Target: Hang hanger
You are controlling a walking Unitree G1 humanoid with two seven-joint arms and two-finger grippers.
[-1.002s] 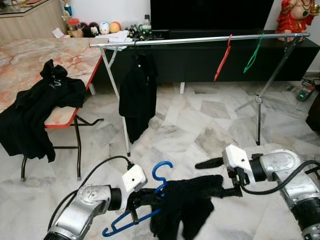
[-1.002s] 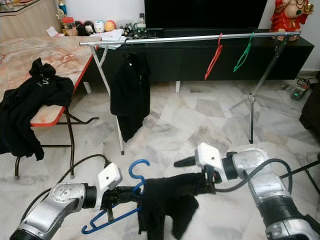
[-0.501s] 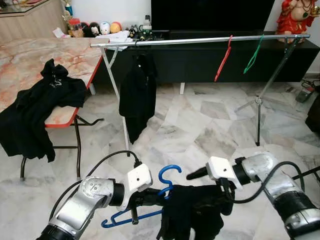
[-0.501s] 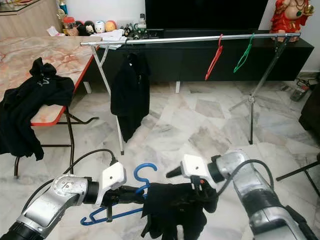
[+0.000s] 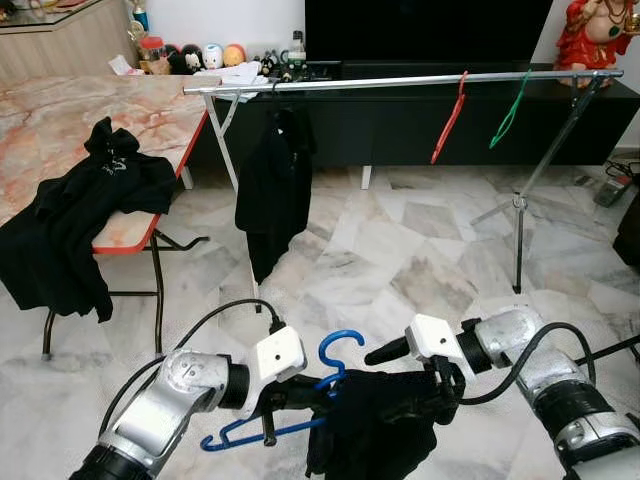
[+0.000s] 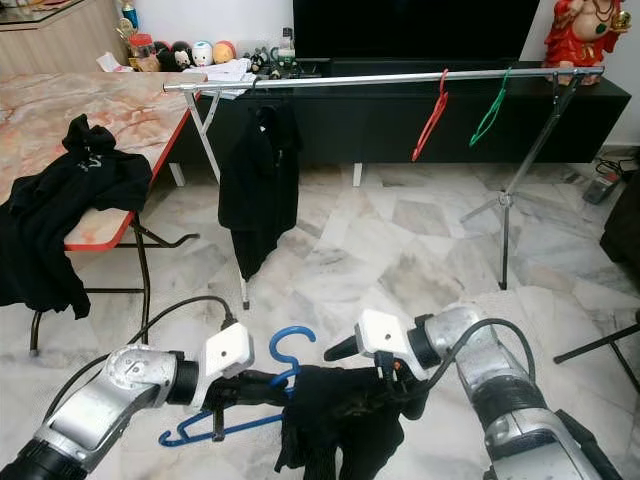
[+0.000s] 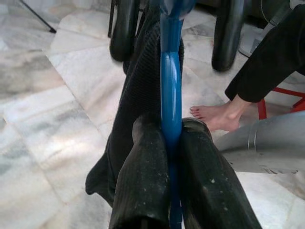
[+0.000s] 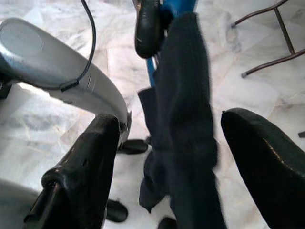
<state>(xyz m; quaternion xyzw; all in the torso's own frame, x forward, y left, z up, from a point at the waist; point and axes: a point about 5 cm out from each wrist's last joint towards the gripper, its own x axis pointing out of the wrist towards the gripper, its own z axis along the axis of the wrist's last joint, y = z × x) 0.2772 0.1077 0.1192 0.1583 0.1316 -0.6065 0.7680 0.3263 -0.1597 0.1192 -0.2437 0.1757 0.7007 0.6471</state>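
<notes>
A blue hanger (image 5: 338, 347) is held low over the floor, my left gripper (image 7: 171, 157) shut on its neck. A black garment (image 5: 375, 425) drapes from the hanger and hangs down. My right gripper (image 5: 410, 380) is open, one finger on each side of the garment's upper edge; the right wrist view shows the cloth (image 8: 186, 124) between the spread fingers (image 8: 81, 176). Across the room stands a silver clothes rail (image 5: 400, 80) with a black garment (image 5: 272, 190), a red hanger (image 5: 447, 120) and a green hanger (image 5: 508, 110) on it.
A marble-topped folding table (image 5: 60, 120) on the left carries black clothes (image 5: 80, 220) hanging over its edge. A dark TV cabinet (image 5: 400, 125) runs behind the rail. The rail's tripod leg (image 5: 517, 230) stands at the right. A person's bare foot (image 7: 212, 117) is close by.
My right gripper has moved left, closer to the left gripper, and the black garment has bunched up between them. The left gripper keeps its hold on the blue hanger.
</notes>
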